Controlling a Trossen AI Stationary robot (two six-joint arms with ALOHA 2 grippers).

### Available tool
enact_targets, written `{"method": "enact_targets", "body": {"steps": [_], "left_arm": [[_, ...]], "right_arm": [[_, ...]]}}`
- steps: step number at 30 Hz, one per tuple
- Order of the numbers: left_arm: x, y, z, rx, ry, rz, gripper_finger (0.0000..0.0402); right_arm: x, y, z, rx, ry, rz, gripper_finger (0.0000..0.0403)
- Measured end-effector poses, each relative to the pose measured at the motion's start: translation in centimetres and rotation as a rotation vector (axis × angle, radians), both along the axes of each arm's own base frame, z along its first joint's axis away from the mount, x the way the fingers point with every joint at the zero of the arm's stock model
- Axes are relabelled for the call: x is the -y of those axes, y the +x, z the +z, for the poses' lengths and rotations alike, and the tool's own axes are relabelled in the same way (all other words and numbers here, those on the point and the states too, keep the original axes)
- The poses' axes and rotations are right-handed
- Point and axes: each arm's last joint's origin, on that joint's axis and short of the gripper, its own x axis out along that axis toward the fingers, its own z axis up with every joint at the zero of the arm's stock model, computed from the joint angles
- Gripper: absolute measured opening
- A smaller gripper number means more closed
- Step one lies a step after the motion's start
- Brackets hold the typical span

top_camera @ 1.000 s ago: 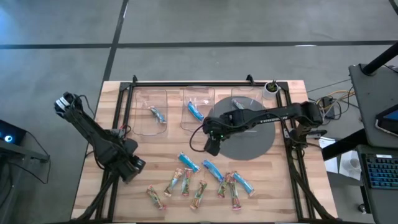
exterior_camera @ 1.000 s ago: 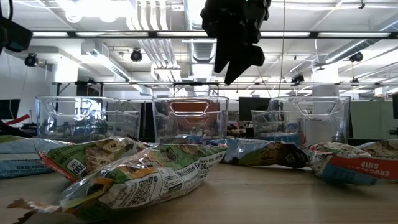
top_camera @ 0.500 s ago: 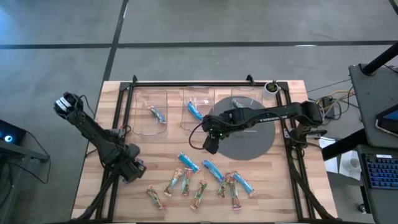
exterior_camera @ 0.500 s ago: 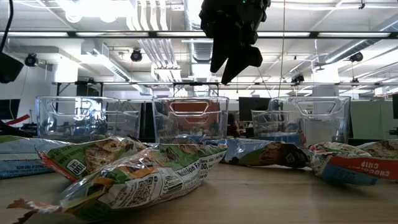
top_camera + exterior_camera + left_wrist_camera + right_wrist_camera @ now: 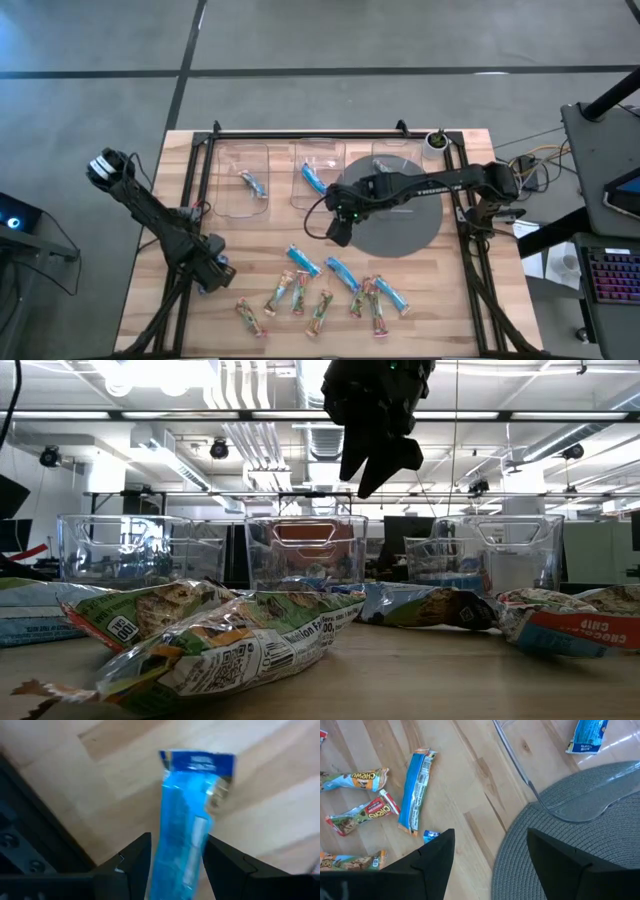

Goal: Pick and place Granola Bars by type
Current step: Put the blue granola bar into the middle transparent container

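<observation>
Wooden table (image 5: 250,235) bears scattered Granola Bars (image 5: 322,290); ceiling pipes overhead.

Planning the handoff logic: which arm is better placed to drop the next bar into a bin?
Left. Its gripper has a blue bar between its fingers. The right gripper hangs empty and open above the table by the grey mat.

The left end effector (image 5: 175,870) has a blue bar (image 5: 187,827) between its two dark fingers (image 5: 132,862), which are not yet closed on it. The bar runs lengthwise away from the camera, its crimped far end over the pale wood worktop (image 5: 280,795). A dark frame (image 5: 25,850) crosses one corner.
</observation>
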Motion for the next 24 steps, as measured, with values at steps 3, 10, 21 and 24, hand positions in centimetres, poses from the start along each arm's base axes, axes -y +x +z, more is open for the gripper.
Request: {"method": "enact_targets", "body": {"steps": [3, 10, 21, 24], "left_arm": [[-0.3, -0.3, -0.6, -0.022, 0.018, 0.015, 0.0156], [0.0, -0.1, -1.2, -0.045, 0.030, -0.003, 0.0121], [1.4, 2.4, 2.7, 0.316, 0.043, 0.034, 0.0041], [1.4, 3.2, 5.4, 0.550, 0.072, 0.080, 0.0038]], "right_arm": [[0.0, -0.1, -0.4, -0.012, 0.000, 0.000, 0.0237], [0.0, -0.4, -1.2, -0.037, 0.006, -0.014, 0.0237], [-0.1, 0.4, 0.2, 0.110, 0.008, -0.008, 0.0233], [0.0, 0.3, 1.2, 0.169, 0.009, -0.008, 0.0233]]}}
